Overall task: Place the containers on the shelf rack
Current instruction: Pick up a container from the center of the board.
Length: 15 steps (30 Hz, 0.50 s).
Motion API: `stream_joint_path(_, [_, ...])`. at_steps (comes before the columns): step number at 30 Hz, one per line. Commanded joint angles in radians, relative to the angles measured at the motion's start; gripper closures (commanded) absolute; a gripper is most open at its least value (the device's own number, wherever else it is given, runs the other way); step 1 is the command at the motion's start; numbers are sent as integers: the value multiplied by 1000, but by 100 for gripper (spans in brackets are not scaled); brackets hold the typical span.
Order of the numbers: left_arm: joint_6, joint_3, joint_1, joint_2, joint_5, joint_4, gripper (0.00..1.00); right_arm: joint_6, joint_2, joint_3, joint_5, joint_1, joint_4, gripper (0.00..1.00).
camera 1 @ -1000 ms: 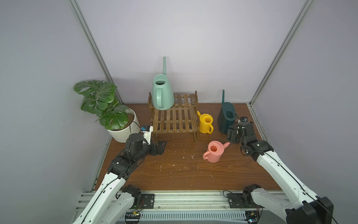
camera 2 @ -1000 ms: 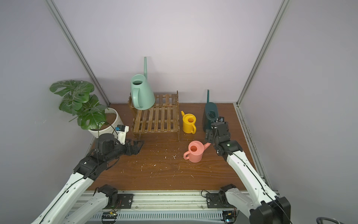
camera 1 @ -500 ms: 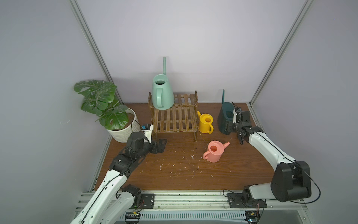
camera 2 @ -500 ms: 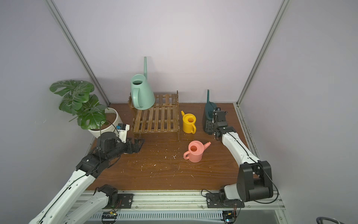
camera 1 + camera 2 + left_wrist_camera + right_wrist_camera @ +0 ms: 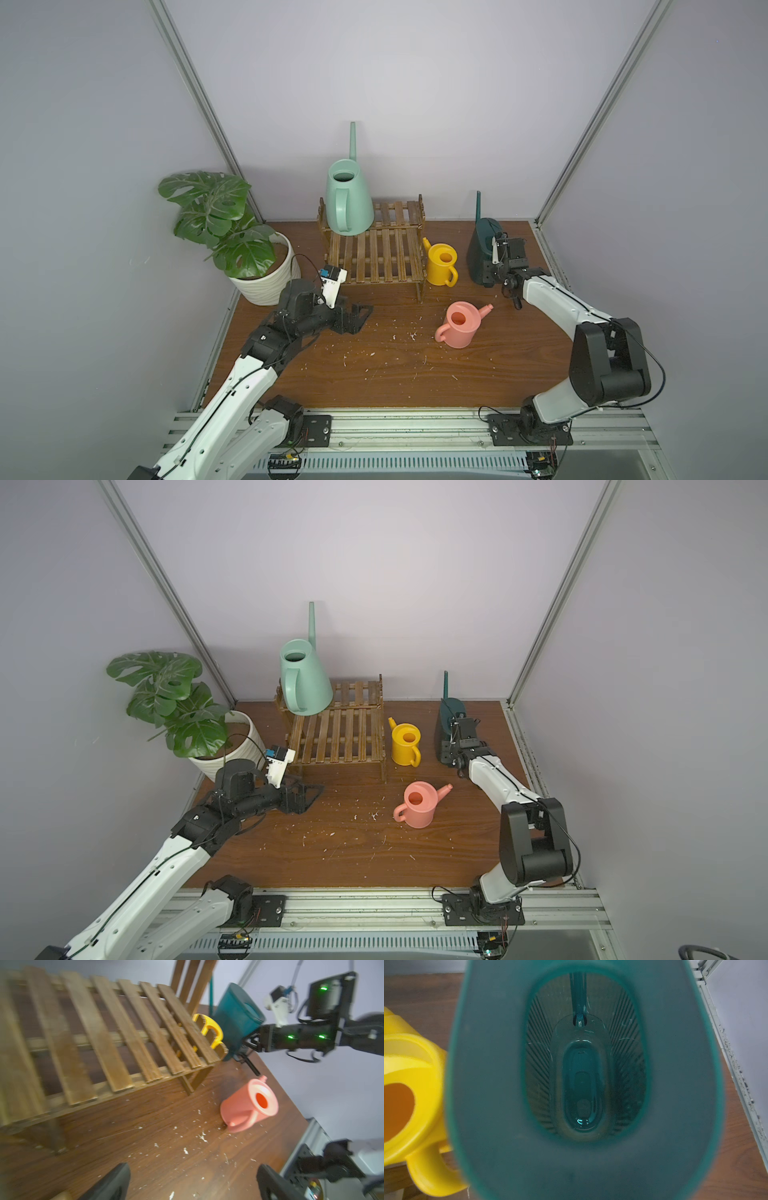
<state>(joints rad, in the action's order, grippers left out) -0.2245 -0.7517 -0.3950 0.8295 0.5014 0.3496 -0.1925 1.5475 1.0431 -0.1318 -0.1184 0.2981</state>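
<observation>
Left gripper (image 5: 360, 316) hangs spread wide over the bench (image 5: 374, 374), by the shelf rack (image 5: 384, 257). Right gripper (image 5: 490, 272) sits at the dark-teal watering can (image 5: 478, 245), upright right of the rack; it's still closing, not clenched yet

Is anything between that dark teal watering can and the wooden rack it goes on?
Yes. The yellow can stands on the table between the dark teal can and the rack. Above it nothing visible blocks the way; the mint-green can sits at the rack's opposite end.
</observation>
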Motion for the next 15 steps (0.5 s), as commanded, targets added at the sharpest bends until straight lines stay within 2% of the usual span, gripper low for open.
stream_joint_path(1, [55,-7,-51,-3,195,-96,2,8,15,-5,-6,-4,-33,57])
stream_joint_path(4, [64,-16,-90,7,197,-103,2,10,20,1,-10,-6,-33,67])
stream_joint_path(9, [55,-17,-94,32,180,-101,2,16,22,9,-17,-6,-30,79])
stream_joint_path(15, [50,-16,-93,26,144,-101,2,21,4,14,-30,-6,-16,89])
